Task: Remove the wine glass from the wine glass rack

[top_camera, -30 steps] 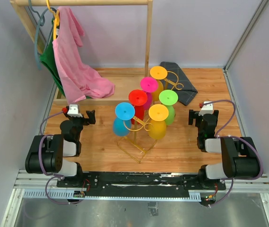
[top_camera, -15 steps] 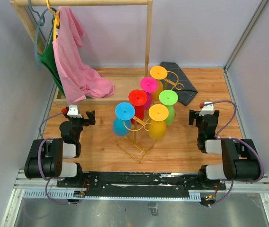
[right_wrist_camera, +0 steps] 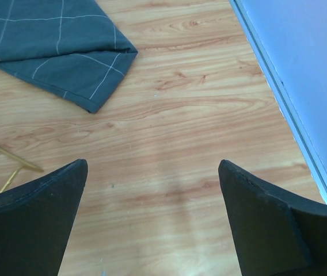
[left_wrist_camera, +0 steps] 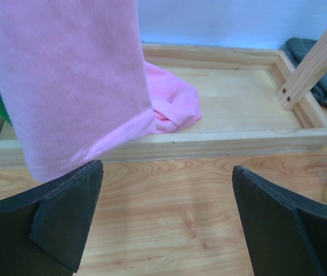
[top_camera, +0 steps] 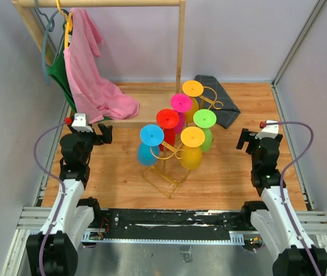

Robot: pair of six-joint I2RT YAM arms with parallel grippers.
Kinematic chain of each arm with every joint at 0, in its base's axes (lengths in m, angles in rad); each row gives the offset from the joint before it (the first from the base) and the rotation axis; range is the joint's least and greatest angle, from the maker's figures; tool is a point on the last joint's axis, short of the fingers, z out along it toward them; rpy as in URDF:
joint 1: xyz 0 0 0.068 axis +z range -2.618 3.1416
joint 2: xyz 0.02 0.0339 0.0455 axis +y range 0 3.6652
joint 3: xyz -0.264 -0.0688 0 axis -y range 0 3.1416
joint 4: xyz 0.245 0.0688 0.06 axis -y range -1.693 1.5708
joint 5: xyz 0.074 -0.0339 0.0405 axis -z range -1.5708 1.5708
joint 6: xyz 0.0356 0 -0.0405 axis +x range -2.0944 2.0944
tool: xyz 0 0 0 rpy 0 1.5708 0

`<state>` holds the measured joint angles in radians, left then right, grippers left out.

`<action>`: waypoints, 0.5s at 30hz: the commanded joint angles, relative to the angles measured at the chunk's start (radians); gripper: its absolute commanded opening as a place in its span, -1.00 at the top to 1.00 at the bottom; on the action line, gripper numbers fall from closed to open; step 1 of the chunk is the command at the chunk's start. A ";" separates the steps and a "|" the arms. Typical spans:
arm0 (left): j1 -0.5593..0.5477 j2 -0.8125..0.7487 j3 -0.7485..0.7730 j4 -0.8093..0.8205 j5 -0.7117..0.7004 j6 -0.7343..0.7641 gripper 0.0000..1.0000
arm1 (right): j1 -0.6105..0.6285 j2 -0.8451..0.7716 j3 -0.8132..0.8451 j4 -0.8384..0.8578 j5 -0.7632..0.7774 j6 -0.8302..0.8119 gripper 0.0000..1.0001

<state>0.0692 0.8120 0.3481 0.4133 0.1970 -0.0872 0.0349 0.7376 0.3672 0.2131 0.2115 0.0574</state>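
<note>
Both arms [top_camera: 71,167] have risen, wedge-shaped black fingers [left_wrist_camera: 65,213] spread, beside the gold-wire rack [top_camera: 164,167].

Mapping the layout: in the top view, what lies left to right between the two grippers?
Going right: left gripper, blue wine glass, red wine glass, pink wine glass, two yellow wine glasses, green wine glass, right gripper.

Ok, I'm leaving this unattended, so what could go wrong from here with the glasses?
1. The blue glass hangs close beside the red glass on the crowded rack; pulling one out could knock the other.
2. The rack is thin wire, and neither the left gripper nor the right gripper steadies it, so a snagged glass might tip it.
</note>
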 commanded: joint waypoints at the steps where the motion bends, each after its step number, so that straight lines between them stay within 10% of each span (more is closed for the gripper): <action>1: -0.005 -0.112 0.168 -0.454 0.049 -0.018 -0.99 | 0.020 -0.104 0.114 -0.431 0.026 0.156 -0.97; 15: -0.005 -0.284 0.733 -1.062 0.212 0.073 -0.98 | 0.020 -0.116 0.526 -0.909 -0.071 0.283 -0.97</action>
<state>0.0692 0.5354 0.9428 -0.4332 0.3206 -0.0589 0.0349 0.6205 0.7830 -0.5484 0.1612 0.2947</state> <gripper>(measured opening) 0.993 0.984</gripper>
